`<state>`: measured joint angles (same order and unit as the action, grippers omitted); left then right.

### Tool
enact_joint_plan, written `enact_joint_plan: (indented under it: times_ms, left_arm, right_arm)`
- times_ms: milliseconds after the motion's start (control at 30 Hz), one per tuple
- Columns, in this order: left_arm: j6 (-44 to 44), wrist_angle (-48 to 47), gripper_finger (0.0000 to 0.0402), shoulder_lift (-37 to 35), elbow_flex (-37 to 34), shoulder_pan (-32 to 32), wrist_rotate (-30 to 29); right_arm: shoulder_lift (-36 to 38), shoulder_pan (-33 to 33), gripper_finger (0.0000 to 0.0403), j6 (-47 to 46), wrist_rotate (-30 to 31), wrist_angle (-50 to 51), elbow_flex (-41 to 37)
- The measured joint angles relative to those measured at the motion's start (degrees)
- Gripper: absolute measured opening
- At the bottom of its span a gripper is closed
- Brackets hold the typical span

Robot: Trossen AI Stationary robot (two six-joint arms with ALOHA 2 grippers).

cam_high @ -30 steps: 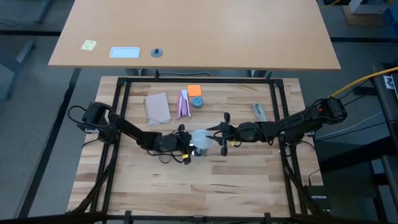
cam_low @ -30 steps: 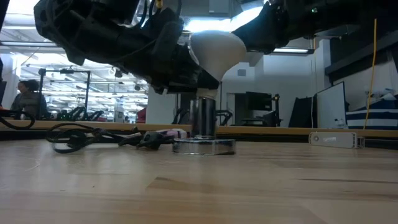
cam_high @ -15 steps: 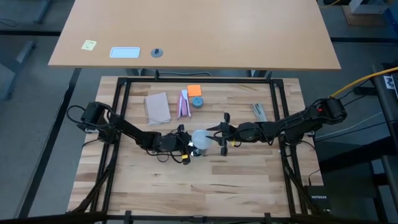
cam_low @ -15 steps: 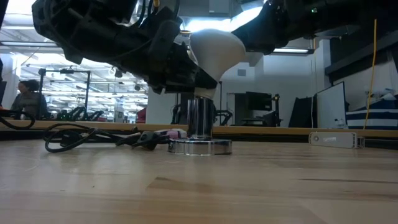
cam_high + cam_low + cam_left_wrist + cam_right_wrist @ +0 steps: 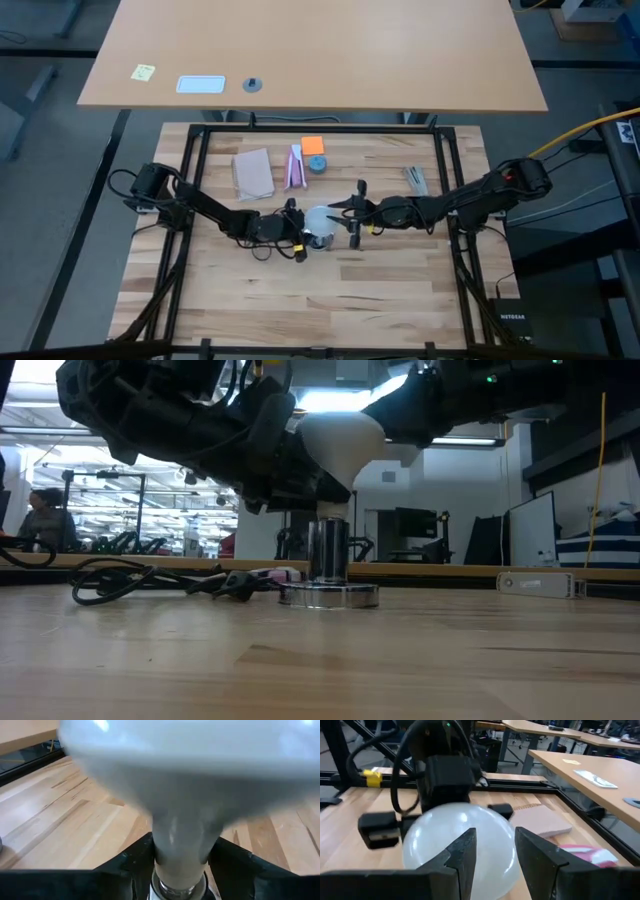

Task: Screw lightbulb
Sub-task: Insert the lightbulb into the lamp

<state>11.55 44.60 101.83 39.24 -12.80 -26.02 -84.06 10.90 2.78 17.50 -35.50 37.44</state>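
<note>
The frosted white lightbulb [image 5: 318,222] stands globe up with its narrow neck [image 5: 331,510] in the silvery socket [image 5: 328,560], whose disc base [image 5: 328,596] rests on the table. My left gripper [image 5: 303,232] comes from the table's left and is shut on the bulb just above the socket. My right gripper [image 5: 345,215] comes from the right and is open. Its two fingers [image 5: 462,852] stand at the globe [image 5: 435,840]; whether they touch it, I cannot tell. The socket's dark cord [image 5: 130,580] lies on the table to the left. My left gripper pinches the bulb's tapering neck [image 5: 177,845] between its two fingers [image 5: 135,867], right above the socket's top [image 5: 177,887]. The fingers come slanting down from the table's left and lie across the neck. The bulb stands upright in the socket.
Behind the bulb lie a brown pad [image 5: 253,172], a pink-and-white packet [image 5: 295,168], an orange square [image 5: 312,145] and a small blue round thing [image 5: 317,163]. A small metal piece [image 5: 416,178] lies at the right. Black frame rails [image 5: 195,170] border the table. Bare wood lies toward the near edge.
My right gripper has gone a little toward the table's left, closer to the globe. The bulb's globe has shifted slightly to the left with it. The socket's base has slid a little to the left and back.
</note>
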Motion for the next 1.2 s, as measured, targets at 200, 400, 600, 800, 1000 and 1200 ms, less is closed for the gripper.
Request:
enact_joint_plan:
  times_ms: [200,400,600,800,1000,1200]
  left_arm:
    - [0.0,0.8,0.0166,2.3,0.1,-0.8,-0.3]
    - [-1.0,1.0,0.0166,2.2,0.1,-1.2,-0.8]
    - [-1.8,1.1,0.0166,2.2,0.1,-1.4,-1.2]
    - [-2.7,0.9,0.0166,1.9,0.1,-2.1,-3.1]
    - [-1.3,1.6,0.0166,0.3,-1.3,-3.2,-7.0]
    - [1.9,8.4,0.0166,-0.2,-5.9,-4.5,-7.4]
  right_arm:
    - [-3.7,0.0,0.0143,-0.1,-1.8,-0.2,3.3]
    - [-3.4,0.0,0.0143,0.0,-2.1,0.8,3.3]
    - [-3.4,0.0,0.0143,0.0,-1.6,2.1,3.3]
    - [-3.4,0.0,0.0143,0.0,0.0,2.1,3.3]
    - [-3.5,0.0,0.0143,0.0,0.0,2.1,3.2]
    - [-3.5,0.0,0.0143,0.1,0.0,2.2,3.2]
